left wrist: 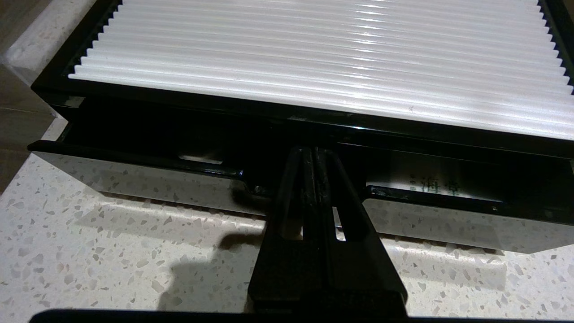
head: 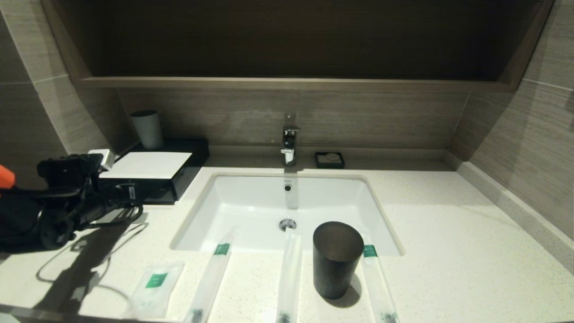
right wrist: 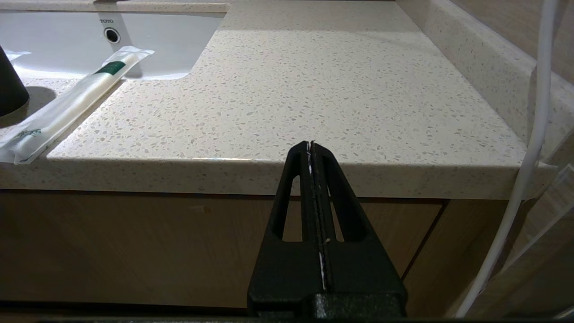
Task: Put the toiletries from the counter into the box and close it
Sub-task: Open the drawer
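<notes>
— Overhead, what does the head camera record?

— At left of the frame, the left arm reaches to the black box, which sits on the bench beside the white sink. Along the lower edge lie the toiletries: a short flat sachet at lower left, then three long ones — the left sachet, the middle sachet and the right sachet — with a dark cup standing between the last two. Their far ends overhang the basin. A faucet and a soap dish stand behind the sink.

— And from the left wrist?

— The left gripper, fingers pressed together, has its tip at the notch in the box's drawer front, which stands pulled slightly out beneath the ribbed white top panel.

— The right wrist?

— The right gripper, likewise closed on nothing, hangs in front of the bench's front edge, well apart from the right sachet at upper left.
</notes>
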